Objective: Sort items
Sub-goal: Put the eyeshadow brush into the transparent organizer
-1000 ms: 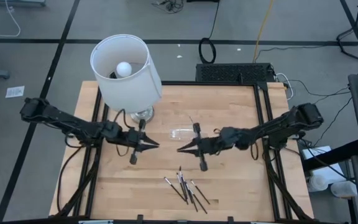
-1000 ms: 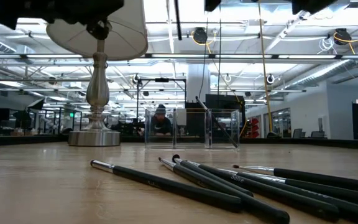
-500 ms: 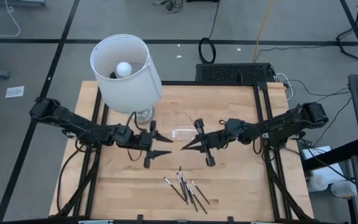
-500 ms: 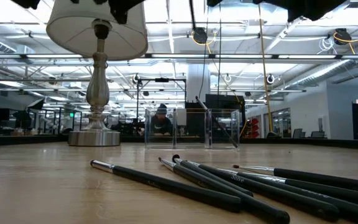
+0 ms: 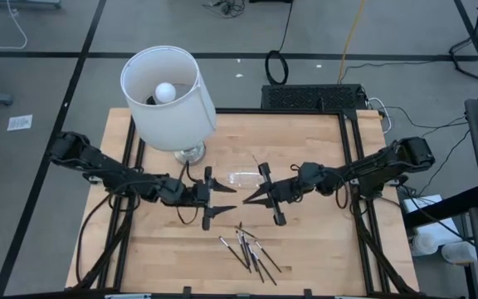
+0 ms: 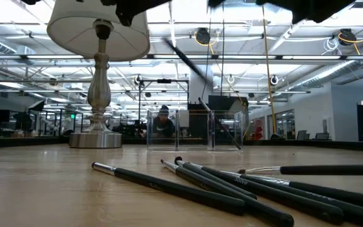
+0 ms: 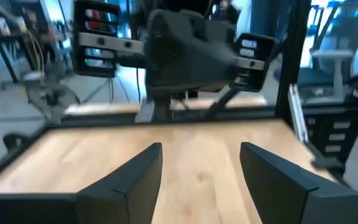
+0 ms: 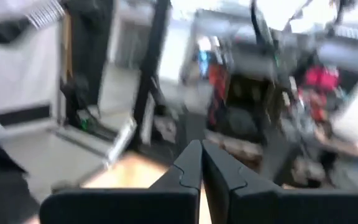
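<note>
Items (image 5: 250, 253): a loose bundle of thin dark sticks with pale/silvery tips, lay fanned and partly crossing on the wood table (image 5: 322, 249), near its front edge, about mid-width. In the low view they (image 6: 232, 183) looked like slim black handles with short metal ferrules, flat on the surface, several overlapping; one lay apart on the right. Exact count was hard to read.

Clear plastic tray (image 5: 241, 177) sat farther back, mid-table, with a thin stick inside it. White-shaded lamp (image 5: 169, 95) stood at the back left.

Left gripper (image 5: 227, 199) hovered above the table between tray and items, fingers partly open, nothing between them; left wrist view confirmed the gap (image 7: 199, 171). Right gripper (image 5: 241, 199) faced it, tips just apart from the left's, fingers pressed together, holding nothing visible (image 8: 201, 163).
</note>
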{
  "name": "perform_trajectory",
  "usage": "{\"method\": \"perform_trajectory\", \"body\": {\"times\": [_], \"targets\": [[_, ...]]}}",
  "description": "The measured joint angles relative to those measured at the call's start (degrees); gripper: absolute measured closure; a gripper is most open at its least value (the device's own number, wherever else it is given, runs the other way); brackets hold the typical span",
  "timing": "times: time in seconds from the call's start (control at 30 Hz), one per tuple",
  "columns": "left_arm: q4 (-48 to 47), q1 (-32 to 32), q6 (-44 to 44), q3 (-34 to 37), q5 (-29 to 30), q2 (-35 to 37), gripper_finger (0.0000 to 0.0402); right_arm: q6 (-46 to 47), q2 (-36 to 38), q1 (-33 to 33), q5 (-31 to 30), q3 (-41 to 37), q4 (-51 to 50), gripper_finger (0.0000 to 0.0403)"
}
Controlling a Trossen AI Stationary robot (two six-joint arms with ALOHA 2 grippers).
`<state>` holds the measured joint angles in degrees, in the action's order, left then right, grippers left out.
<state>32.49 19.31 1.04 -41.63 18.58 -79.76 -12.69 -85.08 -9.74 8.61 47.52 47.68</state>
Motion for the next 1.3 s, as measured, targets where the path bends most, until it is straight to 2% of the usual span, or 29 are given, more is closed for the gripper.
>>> {"method": "perform_trajectory", "body": {"times": [0.13, 0.23, 0.4, 0.53, 0.67, 0.87, 1.1, 1.3], "targets": [[-8.59, 1.30, -3.54, 0.00, -1.08, 1.14, 0.0178, 1.21, 2.58, 0.18, -4.09, 0.01, -12.51, 0.0403], [-16.18, 2.72, -4.63, -0.02, -2.12, 1.06, 0.0178, 5.59, 4.18, 0.02, -5.65, 0.05, -22.40, 0.0403], [-22.36, 4.26, -4.49, 0.04, -1.50, 1.11, 0.0179, 15.88, 4.18, -2.63, -5.87, 0.05, -39.49, 0.0403], [-24.67, 4.83, -4.36, 0.04, -1.50, 1.09, 0.0179, 28.40, 4.03, -6.79, -6.45, 0.05, -50.49, 0.0403], [-26.84, 5.36, -4.73, 0.04, -2.00, 1.09, 0.0179, 38.12, 3.63, -14.10, -10.67, 0.50, -52.36, 0.0403], [-25.27, 6.08, -4.47, 0.04, -2.03, 1.09, 0.0179, 48.84, -4.16, -20.43, -11.58, 8.74, -58.29, 0.0403], [-25.45, 6.12, -4.33, 0.04, -2.04, 1.09, 0.0179, 46.71, -17.08, -23.38, -8.35, 20.68, -62.84, 0.0397], [-26.66, 6.12, -3.30, 0.04, -2.04, 1.09, 0.0179, 48.24, -23.22, -22.13, -10.28, 25.56, -66.01, 0.0328]]}}
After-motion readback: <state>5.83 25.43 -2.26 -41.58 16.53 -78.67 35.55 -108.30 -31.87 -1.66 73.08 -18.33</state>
